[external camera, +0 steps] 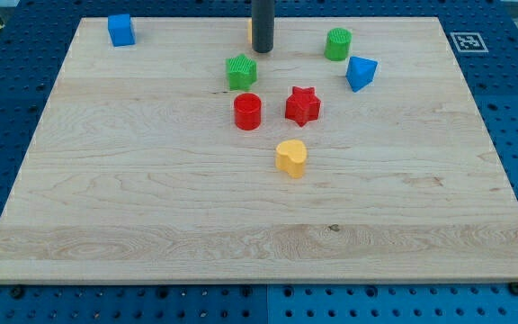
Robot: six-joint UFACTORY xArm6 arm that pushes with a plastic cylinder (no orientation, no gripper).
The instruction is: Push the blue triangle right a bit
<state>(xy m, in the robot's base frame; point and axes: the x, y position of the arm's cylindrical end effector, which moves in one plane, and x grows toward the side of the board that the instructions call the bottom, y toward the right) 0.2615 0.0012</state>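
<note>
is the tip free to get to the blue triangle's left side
Probably yes, with a detour: my tip sits left of the blue triangle, and the green cylinder stands partly between them.

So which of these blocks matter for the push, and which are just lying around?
For the job: blue triangle; my tip, off to its left.
Lying about: green cylinder, green star, red cylinder, red star, yellow heart, blue cube.

My tip [262, 49] hangs upright on its dark rod near the view's top centre.
</note>
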